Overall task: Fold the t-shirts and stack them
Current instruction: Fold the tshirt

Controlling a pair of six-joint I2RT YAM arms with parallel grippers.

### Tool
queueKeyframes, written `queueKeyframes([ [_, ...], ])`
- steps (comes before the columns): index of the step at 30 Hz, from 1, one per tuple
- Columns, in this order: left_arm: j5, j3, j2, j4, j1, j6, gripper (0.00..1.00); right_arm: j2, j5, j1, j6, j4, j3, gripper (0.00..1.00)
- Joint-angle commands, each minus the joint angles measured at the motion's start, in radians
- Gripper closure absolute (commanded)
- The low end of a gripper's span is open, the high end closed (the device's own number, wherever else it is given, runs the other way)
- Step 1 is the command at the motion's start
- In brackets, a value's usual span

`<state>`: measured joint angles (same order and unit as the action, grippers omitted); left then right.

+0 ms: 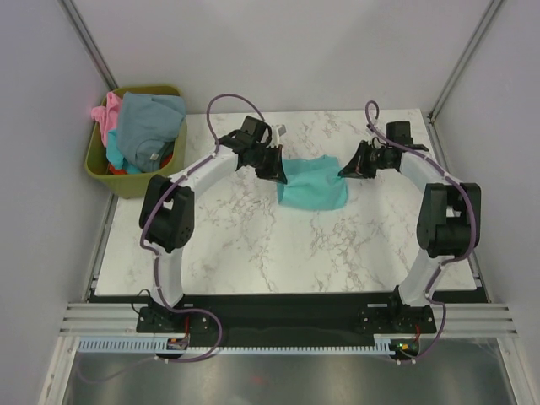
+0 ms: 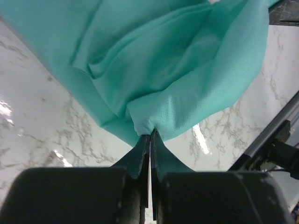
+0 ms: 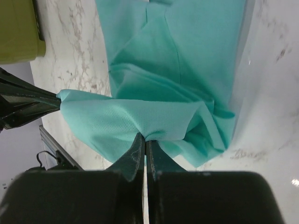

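Observation:
The teal t-shirt (image 1: 312, 180) hangs between my two grippers over the middle of the marble table (image 1: 253, 245), its lower part resting on the top. My left gripper (image 1: 279, 177) is shut on its left edge; the left wrist view shows the cloth (image 2: 163, 65) pinched at the fingertips (image 2: 150, 136). My right gripper (image 1: 344, 171) is shut on its right edge; the right wrist view shows the cloth (image 3: 168, 93) bunched at the fingertips (image 3: 145, 140). A grey-blue t-shirt (image 1: 150, 122), a pink one (image 1: 106, 116) and a red-orange one (image 1: 167, 160) lie in the bin.
The olive-green bin (image 1: 126, 181) stands on the table's far left corner; it also shows in the right wrist view (image 3: 18, 30). Grey walls and metal posts close in the back and sides. The left gripper shows at the left of the right wrist view (image 3: 28, 105).

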<state>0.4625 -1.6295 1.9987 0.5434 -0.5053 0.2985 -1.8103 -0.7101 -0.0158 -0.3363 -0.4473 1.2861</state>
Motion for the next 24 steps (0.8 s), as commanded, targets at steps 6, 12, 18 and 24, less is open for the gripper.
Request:
queueKeyframes([
  [6,-0.084,-0.230,0.130,-0.033,0.073,-0.096,0.98,-0.201,0.009,0.002,0.008,0.085,0.300,1.00],
  [12,-0.146,-0.319,0.253,-0.086,0.083,-0.111,0.88,-0.408,0.012,0.011,0.005,0.133,0.447,1.00],
  [18,-0.340,-0.460,0.313,-0.117,0.067,-0.127,0.47,-0.491,0.040,0.059,0.058,0.145,0.630,0.58],
  [24,-0.326,-0.441,0.174,-0.120,0.088,-0.058,0.20,-0.287,0.072,0.045,0.131,0.139,0.576,0.33],
])
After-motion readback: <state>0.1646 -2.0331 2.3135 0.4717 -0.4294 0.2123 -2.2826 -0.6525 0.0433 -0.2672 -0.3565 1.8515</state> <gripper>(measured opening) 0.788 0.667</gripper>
